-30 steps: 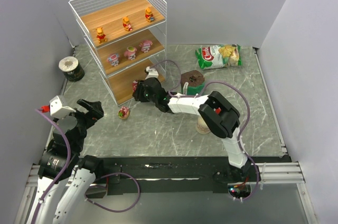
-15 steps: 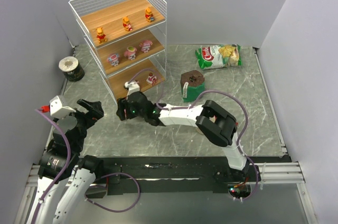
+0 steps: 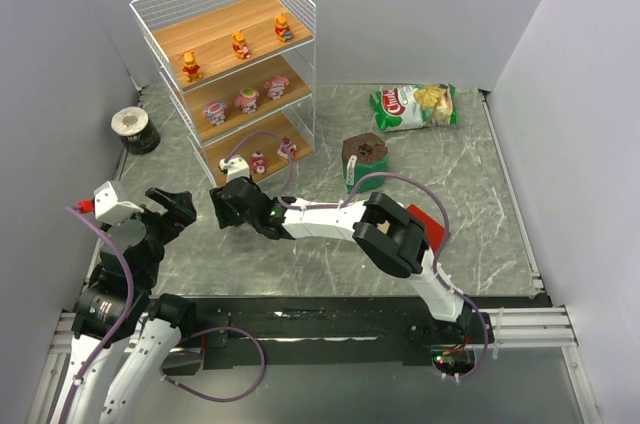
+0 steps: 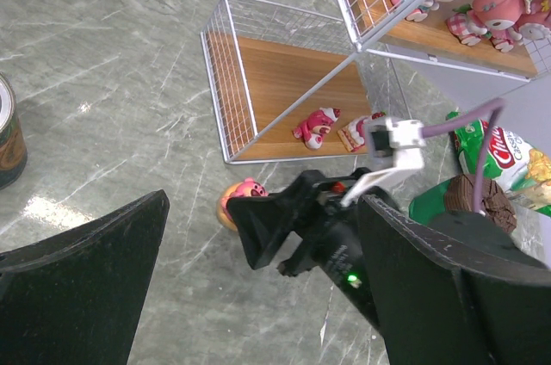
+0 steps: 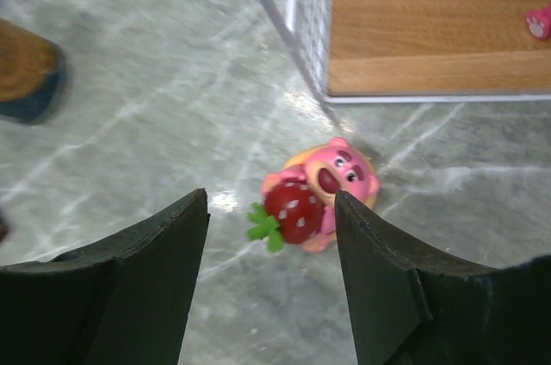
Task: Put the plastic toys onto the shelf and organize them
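Note:
The white wire shelf [image 3: 300, 4] holds three orange-yellow toys [image 3: 240, 44] on its top tier. Three pink toys [image 3: 246, 99] stand on the middle tier and two [image 3: 258, 158] on the bottom tier. One pink toy holding a strawberry [image 5: 320, 196] lies on the table in front of the shelf. It also shows in the left wrist view [image 4: 238, 200]. My right gripper [image 5: 271, 203] is open just above this toy, with a finger on each side and not touching it. In the top view the right gripper [image 3: 221, 206] hides the toy. My left gripper [image 3: 172, 207] is open and empty, to the left.
A dark can [image 3: 133, 129] stands left of the shelf. A chips bag [image 3: 415, 104] lies at the back. A brown item on a green box [image 3: 362, 155] stands mid-table. A red box [image 3: 430, 229] lies under the right arm. The shelf's corner post [image 5: 301, 38] is close ahead of the right gripper.
My right gripper has drawn back from the shelf's bottom tier and swung left over the pink toy on the table. The bottom tier now shows two toys. The left arm has not moved.

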You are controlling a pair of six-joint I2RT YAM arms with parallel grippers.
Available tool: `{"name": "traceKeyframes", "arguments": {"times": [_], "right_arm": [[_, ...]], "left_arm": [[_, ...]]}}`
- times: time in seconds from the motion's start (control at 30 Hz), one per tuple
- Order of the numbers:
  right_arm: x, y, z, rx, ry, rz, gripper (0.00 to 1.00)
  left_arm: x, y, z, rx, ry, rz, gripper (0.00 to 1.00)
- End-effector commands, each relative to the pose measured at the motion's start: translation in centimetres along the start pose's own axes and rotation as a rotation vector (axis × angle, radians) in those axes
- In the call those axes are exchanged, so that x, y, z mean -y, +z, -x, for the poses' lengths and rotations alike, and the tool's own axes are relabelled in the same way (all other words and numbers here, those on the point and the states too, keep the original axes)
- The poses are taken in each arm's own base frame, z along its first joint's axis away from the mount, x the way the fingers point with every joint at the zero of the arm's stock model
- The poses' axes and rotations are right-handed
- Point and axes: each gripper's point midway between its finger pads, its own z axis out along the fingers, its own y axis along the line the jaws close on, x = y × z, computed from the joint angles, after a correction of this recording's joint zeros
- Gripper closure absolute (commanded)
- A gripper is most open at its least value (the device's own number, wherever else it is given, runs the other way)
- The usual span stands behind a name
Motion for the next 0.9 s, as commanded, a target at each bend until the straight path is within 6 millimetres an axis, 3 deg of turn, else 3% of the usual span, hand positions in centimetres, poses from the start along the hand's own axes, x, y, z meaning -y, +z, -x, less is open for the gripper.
{"name": "traceKeyframes", "arguments": {"times": [0.0, 0.2, 0.33, 0.43, 0.47, 0.53, 0.57, 0.6, 0.67, 0.7, 0.87], "right_arm": [[-0.2, 0.5, 0.4, 0.015, -0.050, -0.044, 0.33], [0.3, 1.3, -0.3, 0.010, -0.120, -0.064, 0.38], [0.8, 1.6, -0.5, 0.019, -0.208, -0.061, 0.49], [1.7, 1.2, -1.0, 0.015, -0.279, -0.053, 0.55], [1.5, 0.8, -0.2, 0.042, -0.284, -0.037, 0.55], [2.5, 0.5, -1.0, 0.026, -0.327, -0.025, 0.56], [2.7, 0.1, 0.1, 0.052, -0.324, -0.016, 0.56], [3.3, -0.2, -0.8, 0.034, -0.357, -0.004, 0.56], [4.0, -0.8, 0.0, 0.044, -0.368, 0.009, 0.55], [4.4, -1.0, -0.6, 0.036, -0.398, 0.021, 0.54], [6.0, -1.8, 0.0, 0.030, -0.431, 0.009, 0.38]], "left_arm": [[0.6, 0.0, 0.6, 0.027, -0.017, -0.023, 0.03], [0.6, 0.0, 0.6, 0.024, -0.017, -0.023, 0.04], [0.5, -0.1, 0.6, 0.027, -0.019, -0.021, 0.03], [0.4, -0.1, 0.7, 0.030, -0.020, -0.020, 0.04], [0.5, -0.1, 0.7, 0.030, -0.022, -0.022, 0.03], [0.4, -0.1, 0.7, 0.030, -0.021, -0.020, 0.04], [0.5, -0.1, 0.7, 0.031, -0.022, -0.021, 0.04], [0.5, -0.1, 0.7, 0.032, -0.022, -0.022, 0.04], [0.4, -0.1, 0.7, 0.030, -0.021, -0.020, 0.04], [0.4, -0.1, 0.7, 0.032, -0.022, -0.019, 0.03], [0.5, -0.1, 0.7, 0.031, -0.022, -0.021, 0.04]]}}
